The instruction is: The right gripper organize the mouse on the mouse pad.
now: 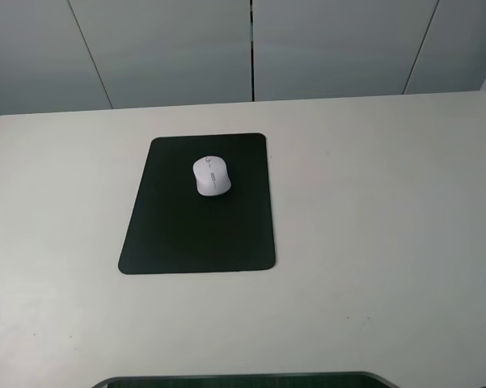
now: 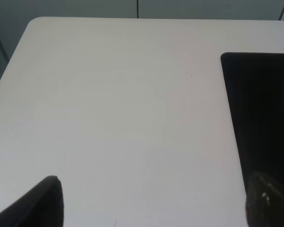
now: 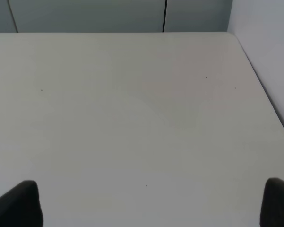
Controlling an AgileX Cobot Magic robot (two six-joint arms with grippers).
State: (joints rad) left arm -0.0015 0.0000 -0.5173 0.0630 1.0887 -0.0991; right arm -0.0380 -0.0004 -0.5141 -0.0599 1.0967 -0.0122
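High exterior camera looks down steeply over my table (image 1: 372,242), facing the grey wall panels (image 1: 170,48); mouse pad (image 1: 198,218) left of centre. My left wrist camera sits high, well above the tabletop, looking forward between my left fingertips (image 2: 38,203); it shares the pad's edge (image 2: 260,109) with the high view. My right wrist camera, similarly high, looks past my right fingertips (image 3: 19,203) across bare table toward the wall.
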